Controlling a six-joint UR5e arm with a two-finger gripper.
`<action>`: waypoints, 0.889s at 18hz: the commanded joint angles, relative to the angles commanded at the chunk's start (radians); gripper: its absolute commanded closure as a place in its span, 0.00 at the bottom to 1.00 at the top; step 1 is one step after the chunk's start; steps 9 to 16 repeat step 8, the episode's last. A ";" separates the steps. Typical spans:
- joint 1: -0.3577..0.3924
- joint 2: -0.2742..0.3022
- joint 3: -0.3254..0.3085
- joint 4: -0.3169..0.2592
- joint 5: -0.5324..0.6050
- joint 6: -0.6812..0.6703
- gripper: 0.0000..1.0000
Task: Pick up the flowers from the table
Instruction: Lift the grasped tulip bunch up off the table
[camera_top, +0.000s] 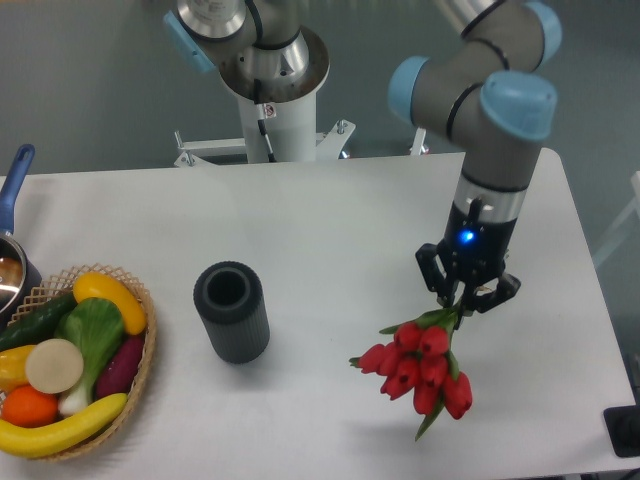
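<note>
A: While the claw (466, 300) hangs over the near right part of the table (330, 230), what is it doing?

B: Clamped on the flowers (425, 365). Both fingers are pinched in on the green stems at the top of the bunch. Blue light lit on the wrist just above.

A: Where does the bunch sit relative to the claw?

B: Directly below it, trailing a little toward the camera. Stems up in the claw, red buds at the bottom. Long axis runs from the claw down and toward the front edge, close to hanging plumb but slightly tilted.

A: Touching the table?

B: Looks clear of it, by my reading. A soft shadow lies under the buds, set off from them, which suggests the bunch is off the surface. Can't be certain of the lowest leaf tip.

A: What else is near?

B: A dark ribbed cylinder (231, 311) stands well off to the left of the claw in the picture, open end up. Farther left, a wicker basket (148, 340) of fruit and vegetables, and a pot with a blue handle (14, 182) at the far edge. Nothing beside the bunch itself.

A: State of the task?

B: Judged mostly done: grip holds, bunch hanging. Remaining concern is the thin stems slipping through the fingers, since the heavy end hangs low.
</note>
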 joint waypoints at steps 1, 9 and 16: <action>0.008 0.003 0.006 0.000 -0.031 -0.025 0.80; 0.046 0.011 0.006 0.000 -0.074 -0.029 0.80; 0.046 0.011 0.006 0.000 -0.074 -0.029 0.80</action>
